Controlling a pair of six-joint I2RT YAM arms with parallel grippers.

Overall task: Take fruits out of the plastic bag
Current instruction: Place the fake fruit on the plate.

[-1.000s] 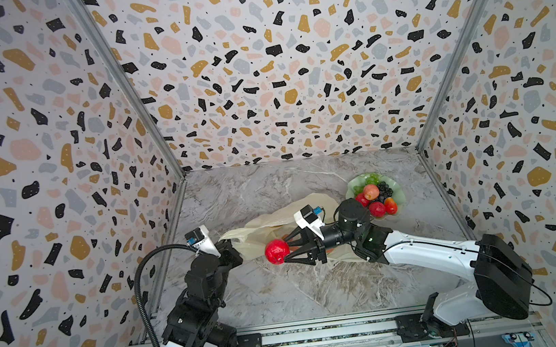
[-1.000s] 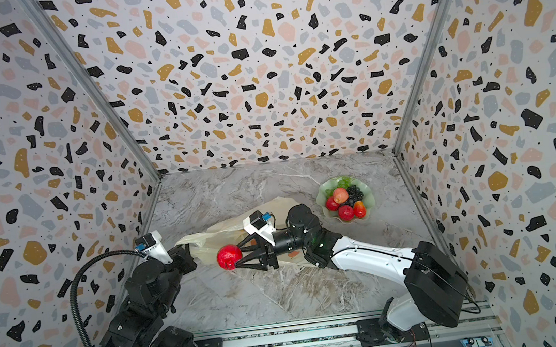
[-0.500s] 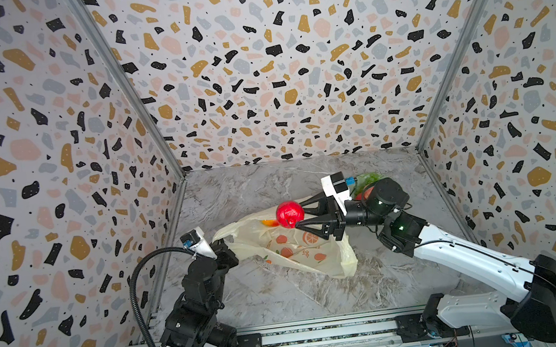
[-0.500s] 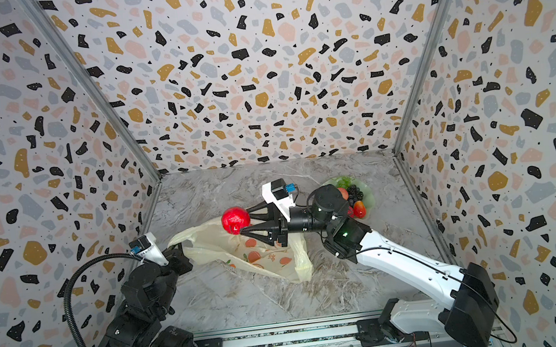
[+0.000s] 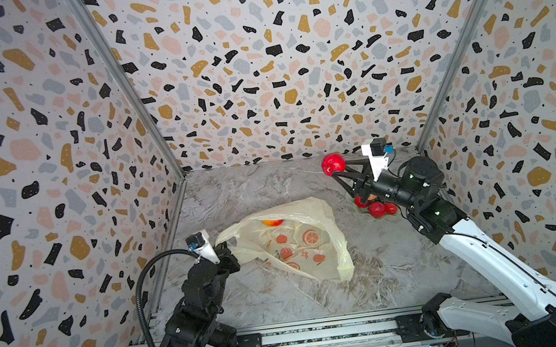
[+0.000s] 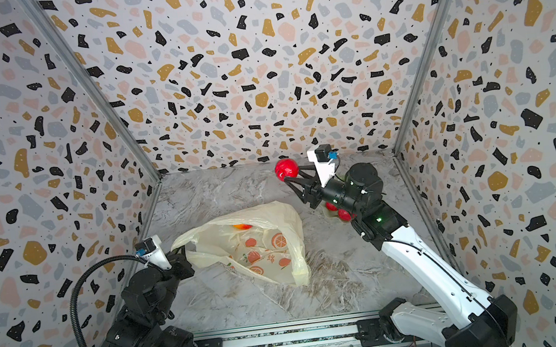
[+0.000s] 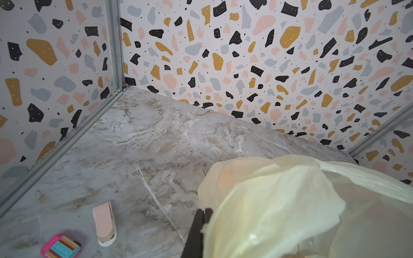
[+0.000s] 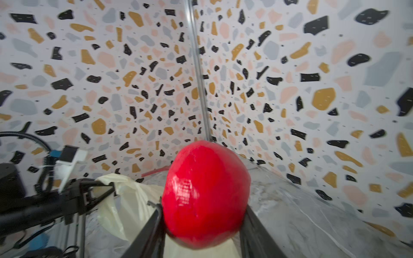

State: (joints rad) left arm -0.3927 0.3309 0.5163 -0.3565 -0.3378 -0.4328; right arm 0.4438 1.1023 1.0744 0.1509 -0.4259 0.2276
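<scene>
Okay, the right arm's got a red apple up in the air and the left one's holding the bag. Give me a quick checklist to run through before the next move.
1. Grip: the red apple sits between the fingers of the right gripper: ok.
2. Bag hold: the left gripper is shut on the edge of the plastic bag: ok.
3. Clearance: the apple is in the air, apart from the bag: ok.
4. Free room in the dish: cannot tell, the right arm hides most of it.
5. Bag emptied: not ok, an orange-red fruit shows inside.
</scene>
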